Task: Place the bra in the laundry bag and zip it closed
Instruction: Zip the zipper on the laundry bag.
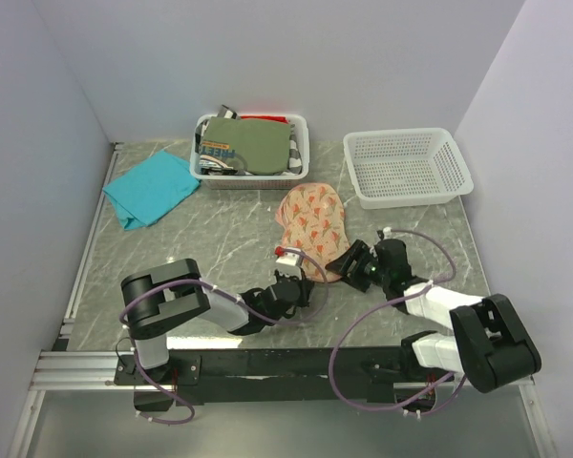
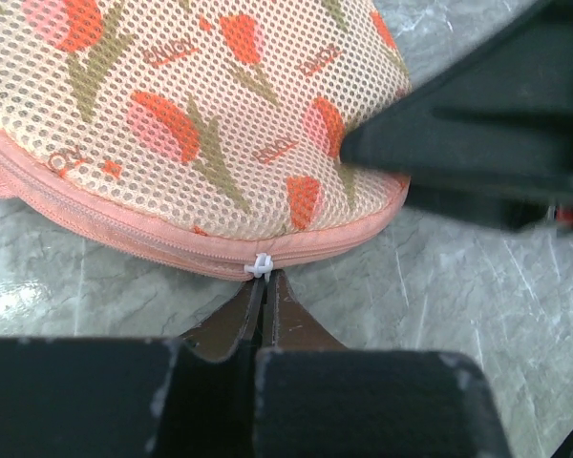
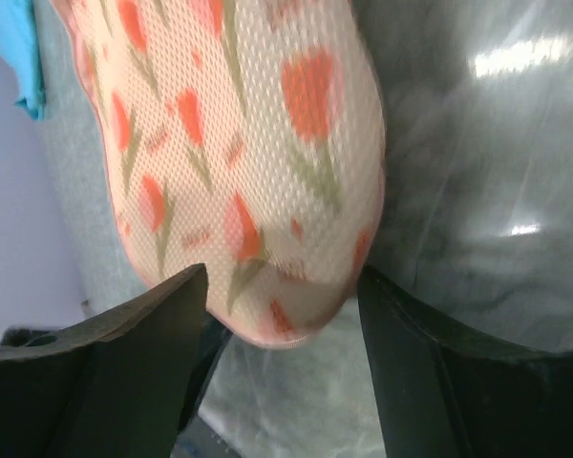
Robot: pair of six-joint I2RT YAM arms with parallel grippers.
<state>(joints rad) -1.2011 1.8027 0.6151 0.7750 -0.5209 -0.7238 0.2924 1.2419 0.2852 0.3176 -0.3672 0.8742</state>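
Marble table [image 1: 220, 239], toward its near edge: left hand [image 2: 263, 291] is pinching the zipper pull [image 2: 259, 264] of the laundry bag [image 1: 310, 218]; right hand [image 3: 282, 291] is straddling it, jaws wide. Bra unseen, probably inside; zipping likely unfinished.

The surface [image 1: 220, 243] has a grey-green marble pattern. Plain pale walls [image 1: 267, 57] close three sides. Soft light reflects on it.
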